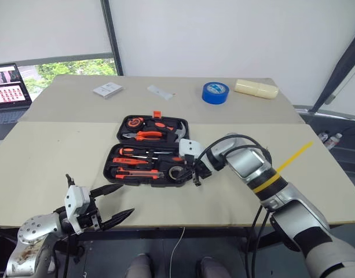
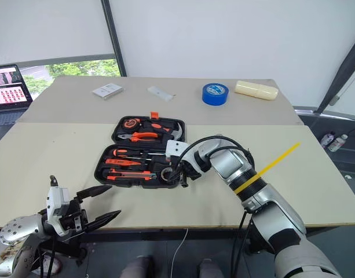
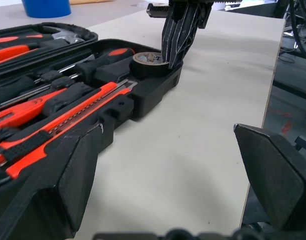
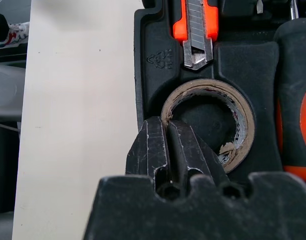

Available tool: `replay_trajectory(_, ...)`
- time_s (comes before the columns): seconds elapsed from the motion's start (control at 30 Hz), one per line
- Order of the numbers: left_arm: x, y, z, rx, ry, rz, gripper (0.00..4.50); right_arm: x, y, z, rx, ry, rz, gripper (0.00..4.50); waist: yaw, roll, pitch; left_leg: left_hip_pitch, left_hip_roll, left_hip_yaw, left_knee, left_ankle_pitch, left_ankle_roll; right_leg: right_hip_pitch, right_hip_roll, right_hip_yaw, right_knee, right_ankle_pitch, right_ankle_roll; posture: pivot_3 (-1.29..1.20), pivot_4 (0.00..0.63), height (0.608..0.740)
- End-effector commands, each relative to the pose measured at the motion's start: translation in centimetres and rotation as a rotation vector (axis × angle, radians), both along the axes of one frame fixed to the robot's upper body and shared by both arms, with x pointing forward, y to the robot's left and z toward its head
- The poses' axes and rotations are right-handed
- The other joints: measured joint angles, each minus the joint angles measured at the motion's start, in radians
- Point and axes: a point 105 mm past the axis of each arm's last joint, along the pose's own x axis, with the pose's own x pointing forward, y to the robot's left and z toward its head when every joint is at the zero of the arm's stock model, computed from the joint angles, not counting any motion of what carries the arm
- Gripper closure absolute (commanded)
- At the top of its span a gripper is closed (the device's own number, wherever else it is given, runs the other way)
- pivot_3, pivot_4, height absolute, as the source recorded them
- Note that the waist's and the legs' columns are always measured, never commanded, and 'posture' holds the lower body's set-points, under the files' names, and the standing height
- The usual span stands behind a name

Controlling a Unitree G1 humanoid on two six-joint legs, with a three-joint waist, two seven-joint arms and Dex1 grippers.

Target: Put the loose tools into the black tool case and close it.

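Sitting flat in its round recess at the near right corner of the black tool case (image 1: 147,152), the small dark grey tape roll (image 4: 208,121) lies with its hole facing up, and the right gripper (image 4: 168,142) comes down on it from the case's right side, its two black fingers nearly shut, with the roll's rim pinched between their tips, on the side toward the case's outer wall. Just beside the roll, further along the case's near edge, the orange-black utility knife (image 4: 195,30) lies in its slot with its long axis running along that edge and its blade end pointing at the roll. Behind the knife, two black-and-orange screwdrivers (image 1: 143,152) lie parallel to it, lengthwise across the same lower half. The case itself lies open and flat on the table (image 1: 50,156), its hinge running left to right, with the orange-handled pliers (image 1: 143,135) in the far half. The left gripper (image 1: 114,204) hangs well apart from the case, off its near left corner at the table's front edge, fingers spread wide and empty, pointing toward the case. Far behind the case lie a blue tape roll (image 1: 215,92) and a laptop (image 1: 9,87).
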Motion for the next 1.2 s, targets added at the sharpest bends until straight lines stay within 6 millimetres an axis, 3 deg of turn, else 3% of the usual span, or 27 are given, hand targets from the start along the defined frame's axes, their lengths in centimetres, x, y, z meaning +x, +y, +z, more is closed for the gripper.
replay_trajectory(0.03, 0.0, 0.2, 0.6, 0.008, -0.043, -0.003, 0.0, 0.3, 0.1, -0.9, -0.029, -0.007, -0.009, 4.46, 0.0, 0.0, 0.0, 0.0, 0.0, 0.0, 0.0, 0.0, 0.0, 0.0, 0.0, 0.0, 0.0, 0.0, 0.0, 0.0, 0.15, 0.74)
replay_trajectory(0.13, 0.0, 0.1, 0.6, 0.009, -0.045, -0.004, 0.0, 0.4, 0.6, -1.1, -0.024, -0.025, -0.006, 4.46, -0.004, 0.0, 0.0, 0.0, 0.0, 0.0, 0.0, 0.0, 0.0, 0.0, 0.0, 0.0, 0.0, 0.0, 0.0, 0.0, 0.15, 0.74)
replay_trajectory(0.23, -0.1, 0.3, 0.6, 0.011, -0.045, 0.001, 0.0, 0.2, 1.1, -0.3, 0.011, -0.027, 0.021, 3.5, -0.006, 0.0, 0.0, 0.0, 0.0, 0.0, 0.0, 0.0, 0.0, 0.0, 0.0, 0.0, 0.0, 0.0, 0.0, 0.0, 0.15, 0.74)
replay_trajectory(0.43, 0.6, 1.5, 1.5, -0.022, -0.059, 0.079, 0.0, -1.9, -0.4, 7.3, 0.258, 0.029, 0.227, 1.61, -0.003, 0.0, 0.001, -0.002, 0.0, 0.0, 0.0, 0.002, 0.003, -0.001, 0.0, 0.0, 0.0, -0.001, 0.001, 0.0, 0.15, 0.74)
replay_trajectory(0.53, 2.5, 3.0, 2.6, -0.089, -0.04, 0.22, 0.0, -1.0, -2.1, 8.2, 0.318, 0.031, 0.179, 1.61, -0.001, 0.0, 0.001, -0.002, 0.0, 0.0, -0.001, 0.004, 0.006, -0.001, 0.001, 0.0, 0.0, -0.001, 0.001, 0.0, 0.15, 0.74)
replay_trajectory(0.6, 4.2, 3.9, 3.6, -0.135, -0.023, 0.286, 0.0, 0.6, -3.3, 7.7, 0.338, -0.014, 0.088, 1.61, 0.0, 0.0, 0.001, -0.001, 0.0, -0.001, 0.0, 0.004, 0.006, 0.0, 0.001, 0.0, 0.0, -0.001, 0.001, 0.0, 0.15, 0.74)
replay_trajectory(0.7, 7.8, 6.0, 4.7, -0.117, -0.029, 0.446, 0.69, 4.0, -4.9, 5.8, 0.346, -0.142, -0.127, 2.34, 0.003, 0.0, 0.001, 0.0, 0.0, -0.001, 0.0, 0.004, 0.005, 0.001, 0.001, -0.001, 0.0, -0.001, 0.002, 0.0, 0.15, 0.74)
replay_trajectory(0.8, 10.9, 7.5, 5.3, -0.069, -0.016, 0.576, 1.88, 6.2, -6.0, 3.8, 0.314, -0.277, -0.249, 3.4, 0.004, -0.001, 0.001, 0.0, 0.0, -0.001, 0.0, 0.006, 0.004, 0.001, 0.001, 0.0, 0.0, 0.001, 0.004, 0.0, 0.15, 0.74)
replay_trajectory(0.9, 13.3, 8.9, 5.1, 0.037, 0.001, 0.649, 2.89, 7.9, -6.3, 3.4, 0.343, -0.414, -0.332, 4.42, 0.001, -0.001, 0.002, -0.001, -0.001, -0.001, 0.0, 0.006, 0.004, 0.0, 0.001, 0.001, 0.0, 0.002, 0.003, 0.0, 0.15, 0.74)
replay_trajectory(1.03, 15.8, 8.4, 4.5, 0.071, 0.025, 0.635, 4.37, 9.3, -6.6, 2.8, 0.318, -0.559, -0.376, 4.5, -0.007, -0.002, 0.002, -0.001, -0.001, -0.001, -0.002, 0.006, 0.004, 0.0, 0.002, 0.001, 0.0, 0.002, 0.004, 0.0, 0.15, 0.74)
replay_trajectory(1.2, 17.9, 5.2, 2.9, 0.1, 0.093, 0.537, 4.45, 9.9, -5.5, 1.4, 0.305, -0.536, -0.411, 4.5, -0.007, -0.002, 0.002, -0.002, -0.001, -0.001, -0.003, 0.006, 0.004, 0.0, 0.003, 0.001, 0.0, 0.001, 0.004, 0.0, 0.15, 0.74)
